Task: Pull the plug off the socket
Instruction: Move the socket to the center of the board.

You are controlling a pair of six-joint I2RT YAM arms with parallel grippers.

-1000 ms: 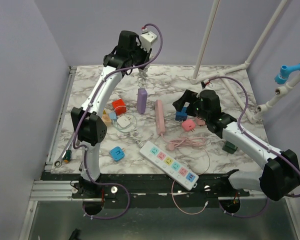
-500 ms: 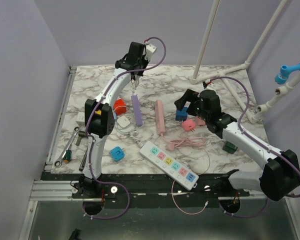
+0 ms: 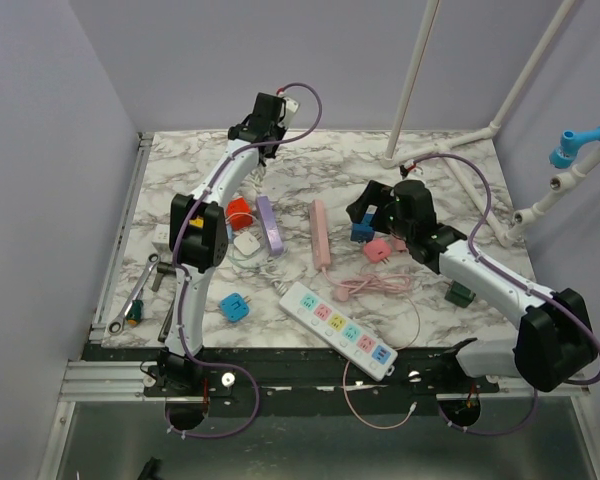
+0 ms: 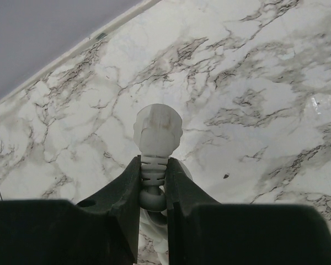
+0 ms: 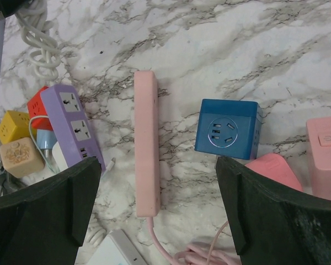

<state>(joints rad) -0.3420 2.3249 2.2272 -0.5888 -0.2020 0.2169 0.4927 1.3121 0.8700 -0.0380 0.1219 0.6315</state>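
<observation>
My left gripper (image 4: 153, 172) is shut on the ribbed neck of a white plug (image 4: 157, 128). Its round head sticks out past the fingertips, free of any socket, over bare marble. Its white coiled cable (image 5: 35, 34) hangs below. In the top view the left gripper (image 3: 262, 145) is high at the back. The purple power strip (image 3: 267, 222) lies tilted on the table below it, and its two sockets are empty in the right wrist view (image 5: 74, 124). My right gripper (image 5: 158, 165) is open and empty above a pink power strip (image 5: 147, 141).
A blue cube socket (image 5: 228, 130) and pink adapters (image 3: 379, 249) lie under the right gripper (image 3: 368, 208). A white multi-colour power strip (image 3: 338, 329) lies at the front. Red, yellow and white adapters (image 3: 238, 212) cluster left of the purple strip. Wrenches (image 3: 132, 297) lie at the left edge.
The purple strip went from hanging upright under the left gripper to lying tilted on the table. The left gripper moved down and left with the white plug. The right arm barely moved.
</observation>
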